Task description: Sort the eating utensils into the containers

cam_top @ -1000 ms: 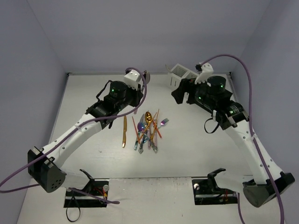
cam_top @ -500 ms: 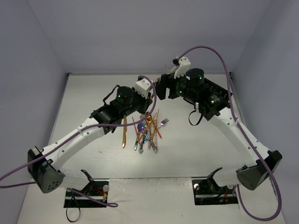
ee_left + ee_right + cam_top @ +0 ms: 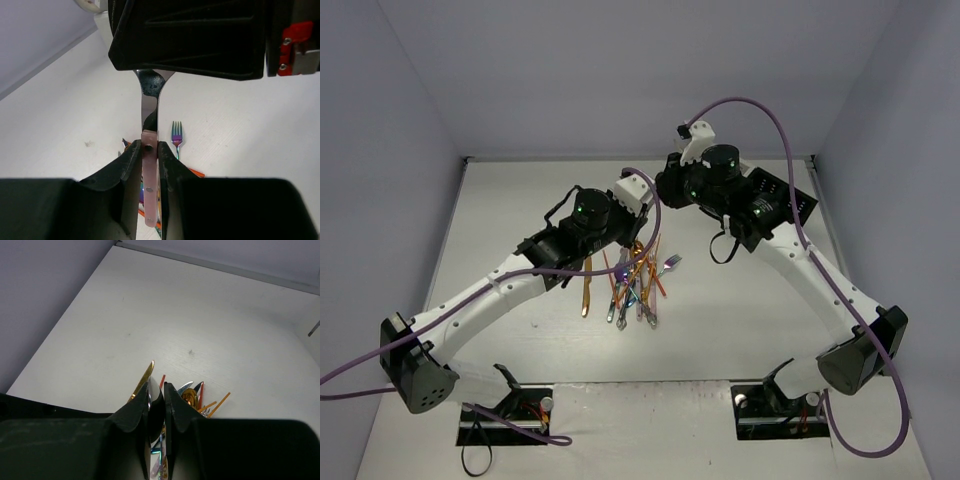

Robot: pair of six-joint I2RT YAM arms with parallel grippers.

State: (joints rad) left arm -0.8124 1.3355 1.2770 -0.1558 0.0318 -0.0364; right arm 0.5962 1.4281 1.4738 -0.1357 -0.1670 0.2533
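The left arm [image 3: 490, 290] and right arm [image 3: 820, 280] rise from the lower corners of the top view and meet at centre. The left gripper [image 3: 149, 150] pinches a utensil [image 3: 148, 115] by its pink handle. The right gripper [image 3: 156, 392], facing it, has its fingers pressed on the silver end.

White table [image 3: 510, 210]: mixed utensil pile [image 3: 635, 290] at ctr; gold knife [image 3: 586, 288] flat, apart from pile at its 9 o'clock; iridescent fork [image 3: 669, 264] at pile's 2 o'clock.
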